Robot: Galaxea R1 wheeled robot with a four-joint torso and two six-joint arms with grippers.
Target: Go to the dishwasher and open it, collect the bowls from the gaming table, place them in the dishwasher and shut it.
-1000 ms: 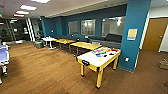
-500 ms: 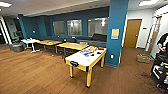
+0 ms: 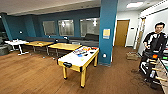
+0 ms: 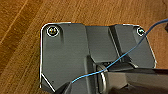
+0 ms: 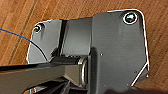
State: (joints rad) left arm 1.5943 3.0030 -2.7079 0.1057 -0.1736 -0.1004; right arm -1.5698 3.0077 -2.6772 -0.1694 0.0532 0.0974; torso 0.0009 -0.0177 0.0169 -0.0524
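The gaming table [image 3: 80,58], pale glossy top w/ yellow edge and legs, stands mid-room on the wood floor [image 3: 32,75], just in front of the teal pillar [image 3: 107,30]. The bowls [image 3: 80,52] appear as small coloured shapes at the table's far end, one blue patch among them; count and exact type can't be resolved, and some items there are dark or orange, so not all are task items. Judged handling: small plastic bowls, light, stiff, not fragile, smooth and likely slippery; best hold is a pinch across the rim wall, approx. from above. They would slide on the glossy top if nudged sideways. A dark object [image 3: 67,65] sits at the table's near end, apart from the bowls. Surroundings: square yellow-wood tables [image 3: 63,46] behind and to the left, a white table [image 3: 16,43] farther left, a person [image 3: 153,50] w/ a control rig at right beside the foosball table [image 3: 163,70]. Floor between robot and gaming table looks unobstructed. Gripper state, both arms: cannot tell; wrist views show robot hardware over floor.
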